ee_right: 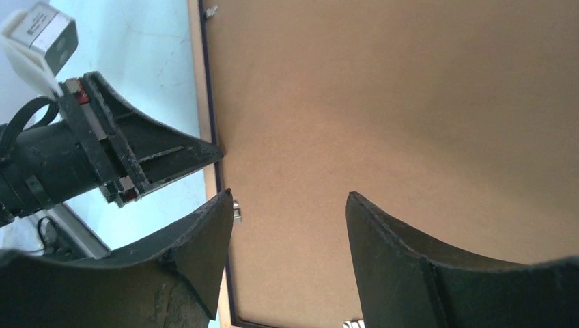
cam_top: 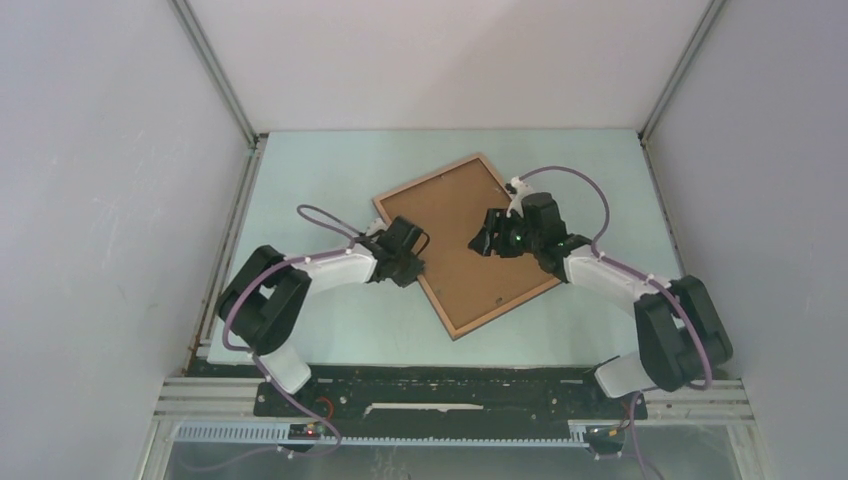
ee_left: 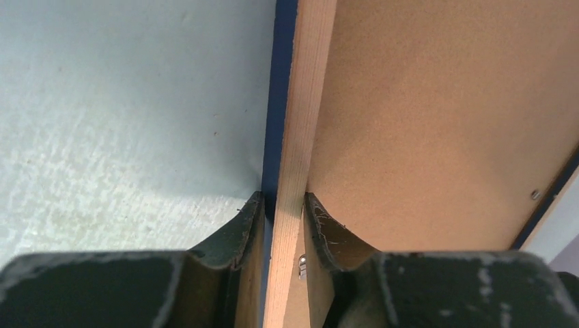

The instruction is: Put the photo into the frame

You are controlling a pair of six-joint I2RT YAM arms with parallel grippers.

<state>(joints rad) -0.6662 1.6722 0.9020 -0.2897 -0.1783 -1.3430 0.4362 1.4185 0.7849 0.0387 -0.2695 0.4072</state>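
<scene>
step: steadying frame (cam_top: 430, 178), judged | frame flat mid-counter (cam_top: 320, 180), backing board (ee_right: 410, 102) up | photo unseen | left claw (ee_left: 283, 205) pinching left rim | right claw (ee_right: 290, 205) spread over board | next: probably needs board freed

Frame (ee_left: 302, 102) pale bare wood; backing board (ee_right: 410, 102) matt brown fibreboard

Your counter (cam_top: 330, 330) is a pale blue-green sheet, scuffed and faintly mottled, with white panels (cam_top: 420, 60) standing along its far edge and both sides. Lying on it near the middle you have the frame (cam_top: 507, 310), turned cornerwise, its light wood rim facing up and a plain brown backing board (cam_top: 450, 215) filling it.
</scene>
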